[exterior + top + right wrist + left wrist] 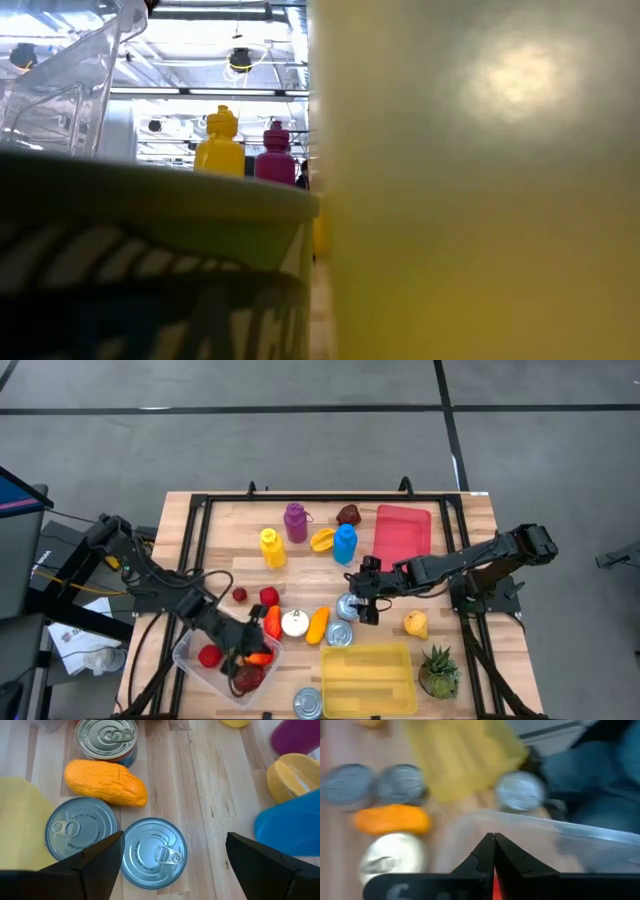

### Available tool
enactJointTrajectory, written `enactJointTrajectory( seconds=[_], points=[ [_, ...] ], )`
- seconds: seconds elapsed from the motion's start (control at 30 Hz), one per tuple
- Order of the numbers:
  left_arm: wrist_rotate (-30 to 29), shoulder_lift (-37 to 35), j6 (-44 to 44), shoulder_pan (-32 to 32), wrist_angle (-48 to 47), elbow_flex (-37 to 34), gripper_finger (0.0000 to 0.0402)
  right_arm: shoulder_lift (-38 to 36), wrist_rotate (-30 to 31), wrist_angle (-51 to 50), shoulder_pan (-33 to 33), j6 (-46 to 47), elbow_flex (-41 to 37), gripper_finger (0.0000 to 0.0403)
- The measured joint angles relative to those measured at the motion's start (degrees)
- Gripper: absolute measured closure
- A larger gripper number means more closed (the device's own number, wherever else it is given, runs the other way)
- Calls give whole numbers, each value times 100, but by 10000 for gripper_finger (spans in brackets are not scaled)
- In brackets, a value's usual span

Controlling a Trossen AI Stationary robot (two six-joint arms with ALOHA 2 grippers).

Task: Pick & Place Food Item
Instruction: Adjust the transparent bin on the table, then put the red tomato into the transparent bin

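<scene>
While my left claw (243, 647) sits pinched fully shut over the bin (186, 656), red-orange food (262, 657) lies at its tips — gripped or not, I cannot tell. Likely empty, I judge; next, open it. Right claw (175, 840) hangs wide open, empty, over a can (150, 854) — lid lettering unreadable.

You had a yellow tray (368, 678), red tray (402, 532), and clear bin (190, 660) on the pale wood table (230, 525). Bottles were yellow (272, 548), purple (295, 522), blue (345, 544); cans (152, 851) silver.

Red tray (402, 530), three bottles behind.
</scene>
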Motion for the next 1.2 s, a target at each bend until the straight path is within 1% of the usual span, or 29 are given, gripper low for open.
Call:
enactJointTrajectory(
  seconds=[0.07, 0.17, 0.23, 0.33, 0.5, 0.7, 0.93, 1.07, 1.13, 1.2],
  points=[
    [327, -79, -128, -20, -248, 0, 401, 0, 0, -1, 2, -17, -1, 69],
    [655, -132, -495, -83, -564, 2, 401, 0, -2, 0, 2, -64, -2, 69],
    [739, -65, -695, -120, -770, 0, 401, 0, -2, 20, 0, -68, -2, 69],
    [1049, 166, -820, -123, -734, -2, 401, 0, 3, 17, 0, -110, -2, 69],
    [1310, 569, -617, -44, -93, -2, 401, 0, 11, 42, -1, -147, -2, 69],
    [1577, 865, -217, 248, 866, -7, 401, 0, 13, 42, -2, -216, -2, 69],
    [1551, 1040, 6, 681, 1960, -4, 401, 0, 13, 43, -4, -355, -2, 69],
    [1467, 901, 118, 886, 2130, -4, 401, 0, 14, 138, -7, -414, -2, 69],
    [1173, 665, 248, 913, 2096, -4, 401, 0, 16, 235, 1, -504, -2, 69],
    [656, 318, 439, 915, 1872, -4, 401, 0, 16, 332, 32, -578, -2, 70]
  ],
)
